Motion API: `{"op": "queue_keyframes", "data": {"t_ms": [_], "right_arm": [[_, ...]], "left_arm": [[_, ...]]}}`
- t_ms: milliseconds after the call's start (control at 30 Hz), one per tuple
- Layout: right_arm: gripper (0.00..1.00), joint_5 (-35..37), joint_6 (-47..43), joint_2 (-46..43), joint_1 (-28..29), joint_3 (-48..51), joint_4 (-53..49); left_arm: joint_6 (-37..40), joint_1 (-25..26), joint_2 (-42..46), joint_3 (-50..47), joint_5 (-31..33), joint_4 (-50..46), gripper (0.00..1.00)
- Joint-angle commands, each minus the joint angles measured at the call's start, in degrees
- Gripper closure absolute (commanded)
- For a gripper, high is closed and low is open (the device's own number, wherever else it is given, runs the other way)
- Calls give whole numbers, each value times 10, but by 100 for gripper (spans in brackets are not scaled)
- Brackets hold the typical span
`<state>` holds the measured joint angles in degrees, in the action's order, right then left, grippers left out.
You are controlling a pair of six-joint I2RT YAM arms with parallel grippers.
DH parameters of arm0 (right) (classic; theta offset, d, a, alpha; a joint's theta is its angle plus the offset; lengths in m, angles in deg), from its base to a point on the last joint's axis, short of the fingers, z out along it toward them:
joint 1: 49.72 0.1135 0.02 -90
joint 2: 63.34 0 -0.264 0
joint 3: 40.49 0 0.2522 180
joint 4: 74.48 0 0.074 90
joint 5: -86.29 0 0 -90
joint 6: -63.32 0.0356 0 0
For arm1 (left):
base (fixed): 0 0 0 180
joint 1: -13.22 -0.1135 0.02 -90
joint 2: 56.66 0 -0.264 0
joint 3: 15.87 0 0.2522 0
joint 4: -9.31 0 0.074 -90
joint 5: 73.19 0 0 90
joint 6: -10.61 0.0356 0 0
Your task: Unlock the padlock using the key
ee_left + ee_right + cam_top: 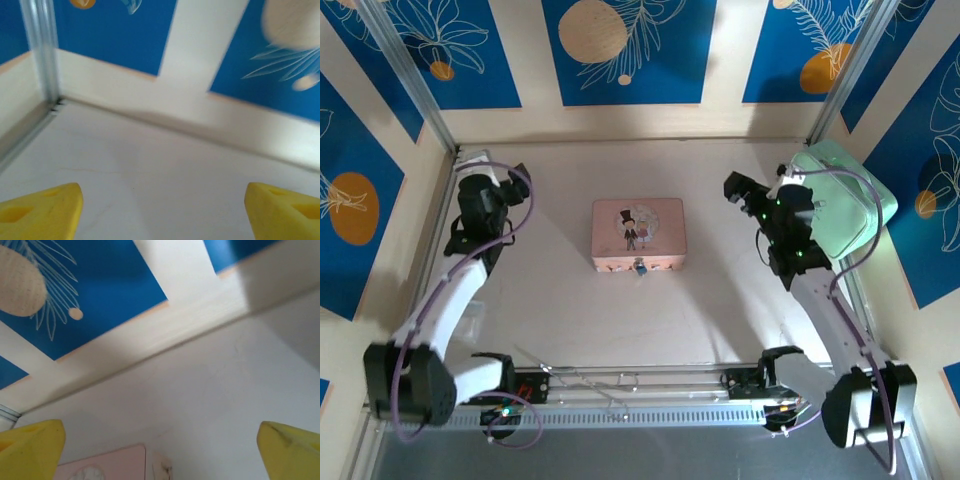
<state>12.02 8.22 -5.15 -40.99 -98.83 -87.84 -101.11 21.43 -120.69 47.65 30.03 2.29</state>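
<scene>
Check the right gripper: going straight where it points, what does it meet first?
The right gripper would likely meet the wall first; depth is unclear.

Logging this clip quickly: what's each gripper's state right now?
Left gripper: open, holding nothing.
Right gripper: open, holding nothing.

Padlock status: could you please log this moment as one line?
padlock: at pink box near edge, untouched | left end effector: open, empty, near far-left corner | right end effector: open, empty, right of pink box
</scene>
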Motion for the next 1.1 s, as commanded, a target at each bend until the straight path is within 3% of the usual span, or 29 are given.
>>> {"op": "queue_keyframes", "data": {"t_ms": [0, 133, 233, 333, 433, 533, 700, 800, 933, 1067], "right_arm": [[1, 81, 97, -2, 103, 25, -184], [1, 217, 126, 19, 287, -16, -309], [1, 283, 208, 76, 398, -61, -399], [1, 305, 257, 143, 483, -105, -440], [1, 387, 244, 206, 572, -131, -416], [1, 318, 196, 265, 571, -157, -378], [12, 178, 127, 307, 523, -133, -246], [27, 117, 106, 349, 491, -154, -223], [29, 128, 88, 403, 487, -190, -245], [29, 147, 96, 425, 471, -200, -261]], "left_arm": [[-122, 80, 40, -60, -54, -119, 17], [-147, 193, 77, -116, -48, -124, 18], [-168, 262, 57, -126, -55, -138, 20], [-207, 283, 42, -136, -82, -126, 20], [-241, 284, 38, -151, -95, -102, 20], [-255, 284, 37, -161, -99, -94, 22], [-272, 283, 63, -189, -68, -96, 27], [-292, 282, 108, -186, -24, -177, 29], [-307, 283, 159, -213, -17, -195, 32], [-321, 282, 135, -235, -41, -142, 39]]}}
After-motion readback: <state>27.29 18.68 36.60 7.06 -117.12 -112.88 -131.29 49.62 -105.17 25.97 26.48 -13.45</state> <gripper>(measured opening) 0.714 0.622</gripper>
